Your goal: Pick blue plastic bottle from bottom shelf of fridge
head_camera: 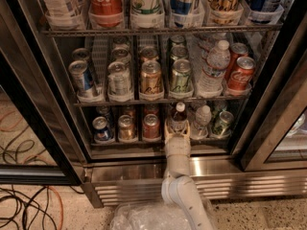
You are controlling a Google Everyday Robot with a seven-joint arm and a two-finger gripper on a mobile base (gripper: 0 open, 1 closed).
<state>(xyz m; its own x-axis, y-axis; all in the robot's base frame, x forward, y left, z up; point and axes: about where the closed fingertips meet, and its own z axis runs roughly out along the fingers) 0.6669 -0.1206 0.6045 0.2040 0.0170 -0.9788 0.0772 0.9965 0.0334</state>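
The blue plastic bottle (pixel 179 116) has a white cap and dark reddish contents. It stands upright at the front of the bottom shelf (pixel 144 142) of the fridge (pixel 43 109), in the fourth lane from the left. My gripper (pixel 177 130) reaches in from below, level with the bottle's lower half, and hides that part. The white arm (pixel 184 195) runs down to the bottom edge of the view.
Three cans (pixel 127 127) stand left of the bottle on the bottom shelf. A clear ribbed water bottle (pixel 202 120) and a green can (pixel 222 122) stand to its right. The rack above (pixel 158 99) sits close overhead. A steel base grille (pixel 240 176) and floor cables (pixel 29 210) lie below.
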